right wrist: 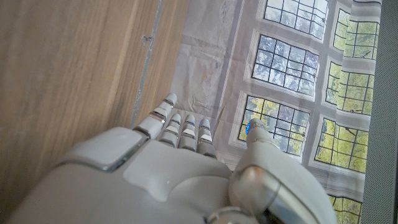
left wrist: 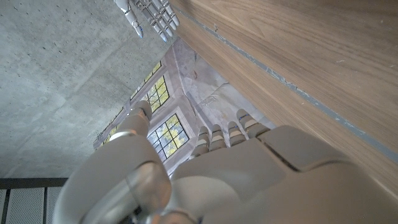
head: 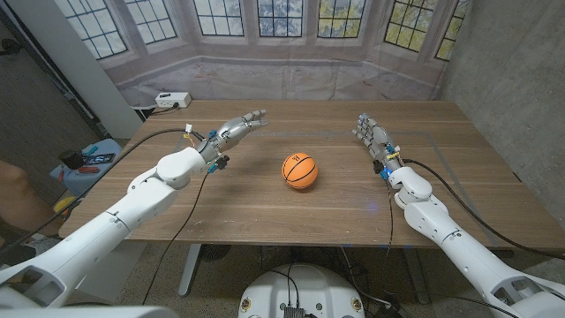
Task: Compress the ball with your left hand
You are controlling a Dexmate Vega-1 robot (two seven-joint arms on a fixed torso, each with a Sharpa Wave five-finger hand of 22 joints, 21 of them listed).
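Observation:
A small orange basketball (head: 300, 170) sits on the wooden table (head: 265, 208) near its middle. My left hand (head: 237, 130) hovers above the table to the left of the ball and a little behind it, fingers stretched out and apart, holding nothing. My right hand (head: 372, 133) stands on the right side of the table, palm upright, fingers apart and empty. In the left wrist view my left hand (left wrist: 242, 168) fills the near part, and the right hand (left wrist: 149, 14) shows far off. In the right wrist view the right hand (right wrist: 180, 162) is open beside the tabletop.
A white power strip (head: 173, 100) lies at the table's back left corner. A cable (head: 199, 190) hangs from the left arm across the table. A thin taped line (head: 441, 146) marks the tabletop on the right. Windows and a covered sill stand behind the table.

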